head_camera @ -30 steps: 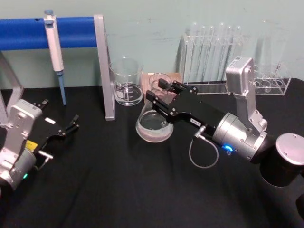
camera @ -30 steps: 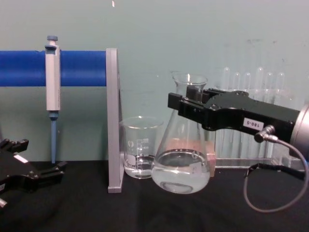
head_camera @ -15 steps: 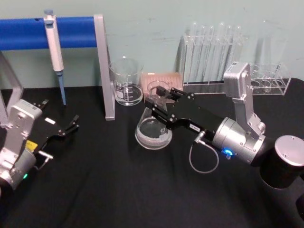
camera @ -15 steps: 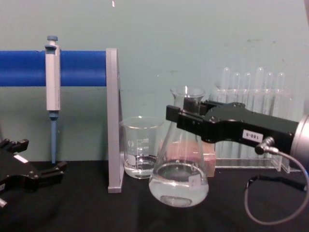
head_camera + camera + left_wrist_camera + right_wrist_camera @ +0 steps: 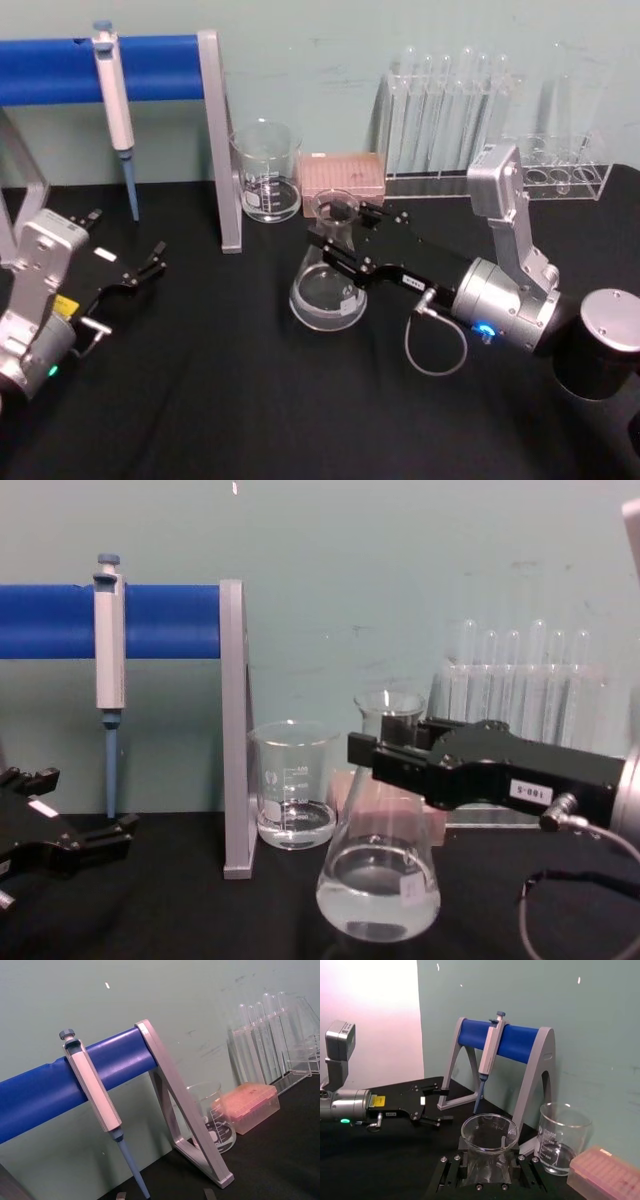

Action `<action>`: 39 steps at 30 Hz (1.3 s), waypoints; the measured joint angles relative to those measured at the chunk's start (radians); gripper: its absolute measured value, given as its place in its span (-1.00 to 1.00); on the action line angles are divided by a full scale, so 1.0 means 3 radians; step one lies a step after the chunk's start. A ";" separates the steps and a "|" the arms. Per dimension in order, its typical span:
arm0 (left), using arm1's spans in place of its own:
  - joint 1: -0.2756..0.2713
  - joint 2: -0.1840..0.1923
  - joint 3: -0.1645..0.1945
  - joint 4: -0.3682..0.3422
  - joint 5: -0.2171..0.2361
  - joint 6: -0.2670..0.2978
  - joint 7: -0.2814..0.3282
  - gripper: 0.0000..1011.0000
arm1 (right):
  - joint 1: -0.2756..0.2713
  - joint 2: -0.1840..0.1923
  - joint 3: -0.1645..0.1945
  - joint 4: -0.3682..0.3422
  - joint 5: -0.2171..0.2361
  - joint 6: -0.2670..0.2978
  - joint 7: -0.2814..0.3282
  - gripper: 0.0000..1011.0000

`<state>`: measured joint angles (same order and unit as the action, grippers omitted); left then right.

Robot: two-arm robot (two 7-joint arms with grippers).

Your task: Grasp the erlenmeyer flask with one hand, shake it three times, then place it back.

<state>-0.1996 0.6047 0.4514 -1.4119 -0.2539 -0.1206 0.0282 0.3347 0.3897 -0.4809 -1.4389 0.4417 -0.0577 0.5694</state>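
The clear erlenmeyer flask (image 5: 326, 290) is held upright over mid-table with a little liquid in its wide base (image 5: 378, 895), which is still raised above the black cloth. My right gripper (image 5: 340, 243), black with a white label and a silver wrist, reaches in from the right and is shut on the flask's neck (image 5: 389, 712) just under the rim. In the right wrist view the flask's round mouth (image 5: 489, 1132) sits between the gripper's fingers (image 5: 451, 1172). My left gripper (image 5: 150, 264) rests at the left of the table, open and empty, well away from the flask.
A glass beaker (image 5: 266, 172) and a pink tip box (image 5: 343, 175) stand just behind the flask. A pipette (image 5: 113, 90) hangs on the blue-barred stand (image 5: 219, 140) at back left. Test tube racks (image 5: 450, 115) line the back right.
My right gripper has come down with the flask, bringing its base lower but still raised above the cloth and slightly nearer to me. The left arm has not moved.
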 joint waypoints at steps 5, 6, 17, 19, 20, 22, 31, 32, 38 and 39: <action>0.0000 0.0000 0.0000 0.0000 0.0000 0.0000 0.0000 0.98 | 0.0000 0.0020 -0.0017 0.0043 0.0019 -0.0002 0.0028 -0.11; 0.0000 0.0000 0.0000 0.0000 0.0000 0.0000 0.0000 0.98 | 0.0000 0.0021 -0.0020 0.0050 0.0021 -0.0004 0.0032 -0.11; 0.0000 0.0000 0.0000 0.0000 0.0000 0.0000 0.0000 0.98 | -0.0001 0.0057 -0.0052 0.0143 0.0026 -0.0035 0.0084 -0.11; 0.0000 0.0000 0.0000 0.0000 0.0000 0.0000 0.0000 0.98 | -0.0001 0.0058 -0.0056 0.0154 0.0028 -0.0037 0.0090 -0.11; 0.0000 0.0000 0.0000 0.0000 0.0000 0.0000 0.0000 0.98 | -0.0001 0.0059 -0.0058 0.0159 0.0028 -0.0038 0.0093 -0.11; 0.0000 0.0000 0.0000 0.0000 0.0000 0.0000 0.0000 0.98 | -0.0001 0.0060 -0.0063 0.0173 0.0029 -0.0039 0.0101 -0.11; 0.0000 0.0000 0.0000 0.0000 0.0000 0.0000 0.0000 0.98 | 0.0010 0.0062 -0.0086 0.0215 0.0033 -0.0037 0.0124 -0.11; 0.0000 0.0000 0.0000 0.0000 0.0000 0.0000 0.0000 0.98 | 0.0012 0.0063 -0.0092 0.0226 0.0033 -0.0036 0.0127 -0.11; 0.0000 0.0000 0.0000 0.0000 0.0000 0.0000 0.0000 0.98 | 0.0021 0.0061 -0.0112 0.0268 0.0025 -0.0030 0.0141 -0.11; 0.0000 0.0000 0.0000 0.0000 0.0000 0.0000 0.0000 0.98 | 0.0021 0.0062 -0.0114 0.0273 0.0022 -0.0031 0.0143 -0.11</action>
<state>-0.1995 0.6047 0.4514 -1.4120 -0.2539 -0.1205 0.0283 0.3410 0.4083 -0.5151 -1.3569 0.4483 -0.0669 0.6122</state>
